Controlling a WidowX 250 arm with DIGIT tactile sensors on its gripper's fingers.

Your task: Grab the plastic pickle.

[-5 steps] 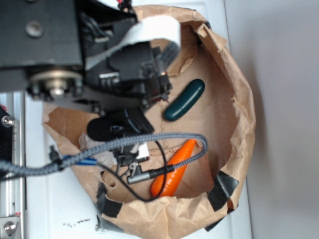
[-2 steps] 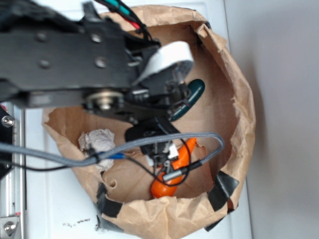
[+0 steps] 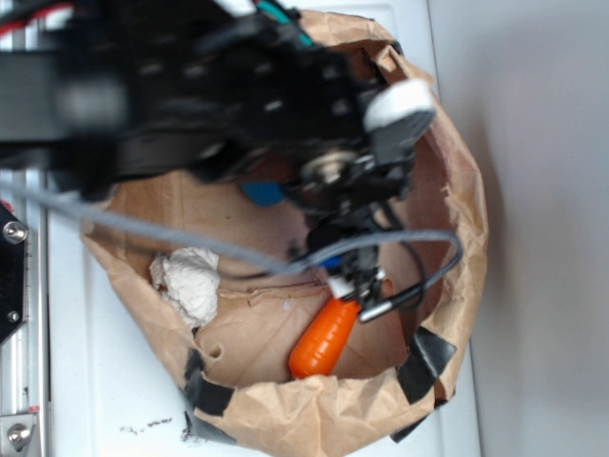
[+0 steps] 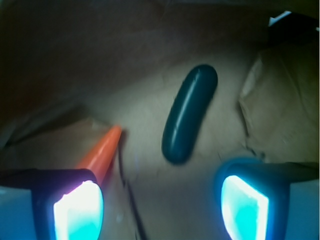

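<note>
Crumpled brown paper bag [image 3: 447,162], taped at its rim, forms the floor and walls of the workspace. Seen from the wrist, the gripper [image 4: 160,205] hangs with its jaws spread wide and nothing between them. Just ahead of the gap lies the plastic pickle [image 4: 189,114], flat on the paper, long axis running away and tilted slightly right, the orange carrot [image 4: 100,150] to its left.

White tabletop [image 3: 95,400]; grey surface [image 3: 542,286] at right, possibly wall.
</note>
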